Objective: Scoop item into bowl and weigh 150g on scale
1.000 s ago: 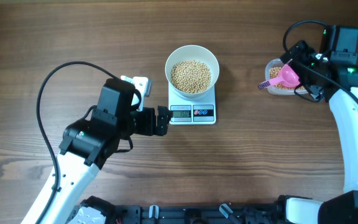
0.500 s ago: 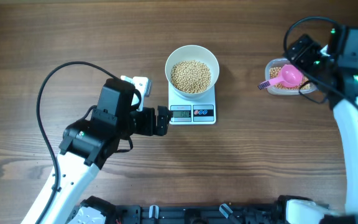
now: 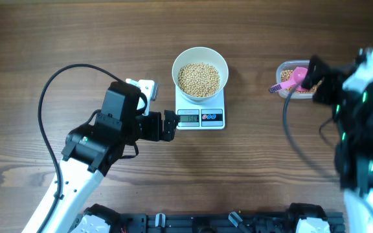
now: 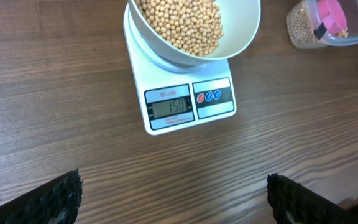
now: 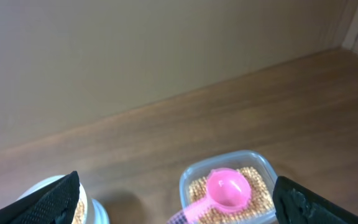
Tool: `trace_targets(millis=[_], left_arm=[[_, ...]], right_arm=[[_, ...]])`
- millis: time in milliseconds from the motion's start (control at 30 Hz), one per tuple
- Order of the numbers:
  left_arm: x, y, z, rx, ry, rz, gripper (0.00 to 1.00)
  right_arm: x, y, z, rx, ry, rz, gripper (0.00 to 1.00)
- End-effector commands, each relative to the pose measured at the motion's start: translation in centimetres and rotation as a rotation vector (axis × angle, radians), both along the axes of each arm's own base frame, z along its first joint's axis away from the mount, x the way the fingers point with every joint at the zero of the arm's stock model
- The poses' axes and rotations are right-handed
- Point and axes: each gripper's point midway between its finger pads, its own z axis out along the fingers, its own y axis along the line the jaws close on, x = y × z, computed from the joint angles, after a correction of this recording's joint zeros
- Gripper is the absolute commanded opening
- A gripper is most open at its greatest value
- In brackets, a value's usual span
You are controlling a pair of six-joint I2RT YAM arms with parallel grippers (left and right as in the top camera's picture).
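Note:
The white bowl (image 3: 200,59) stands on the scale (image 3: 200,118), filled with tan beans (image 3: 199,79). In the left wrist view the scale's display (image 4: 171,107) reads 150. My left gripper (image 3: 171,125) hangs above the table just left of the scale, open, with only bare wood between its fingers (image 4: 55,200). My right gripper (image 5: 178,202) hangs open and empty above the table, looking down at the clear tub (image 5: 229,186) of beans with the pink scoop (image 5: 227,188) lying in it. The right arm (image 3: 361,110) is blurred in the overhead view.
The clear tub (image 3: 294,81) with the pink scoop (image 3: 296,77) sits at the right, apart from the scale. The left arm's black cable (image 3: 50,90) loops over the table's left side. A black rail (image 3: 193,223) runs along the front edge.
The right arm has lifted up from the tub, leaving the pink scoop in the beans. The left arm, bowl and scale have not moved.

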Motion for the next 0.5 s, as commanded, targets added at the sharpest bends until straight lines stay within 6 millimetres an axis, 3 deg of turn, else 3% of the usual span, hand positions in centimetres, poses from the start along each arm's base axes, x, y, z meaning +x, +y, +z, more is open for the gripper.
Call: trace_targets(millis=[0, 200, 467], left_arm=[[-0.1, -0.3, 0.3, -0.008, -0.009, -0.018, 1.00], [-0.1, -0.3, 0.3, -0.008, -0.009, -0.018, 1.00], [-0.1, -0.3, 0.3, -0.008, -0.009, -0.018, 1.00]], right_arm=[[-3.1, 0.9, -1.0, -0.092, -0.063, 0.045, 1.00], [-6.7, 2.0, -2.3, -0.192, -0.176, 0.096, 1.00], [-9.4, 2.4, -3.1, -0.301, -0.289, 0.113, 1.00]])
